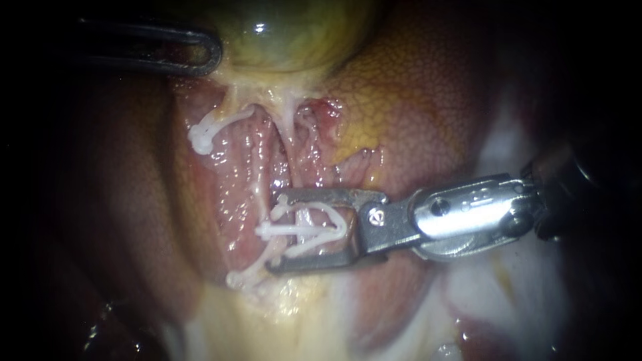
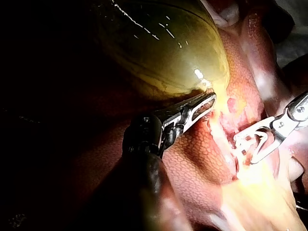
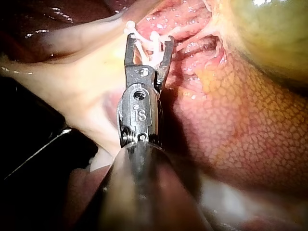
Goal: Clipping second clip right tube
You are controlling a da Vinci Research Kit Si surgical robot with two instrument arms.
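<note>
Here, the right instrument [image 1: 273,234] reaches in over the liver [image 1: 414,113], its jaws standing wide yet gripping an open clip [image 1: 334,211] that straddles the right tube [image 1: 287,144] low on the dissected bed, right against a closed clip [image 1: 294,230] set across it. The left instrument [image 1: 212,52], jaws seemingly clamped on the gallbladder [image 1: 294,33] at its lower edge, holds it up. The risks look plain: the new clip could land on its neighbour and fail to lock, catch only part of the tube, or pinch the bed behind it. A slip of the hold above would slacken the tube and let it slide out from between the jaws. Another clip [image 1: 200,138] sits on the left tube [image 1: 231,119].
</note>
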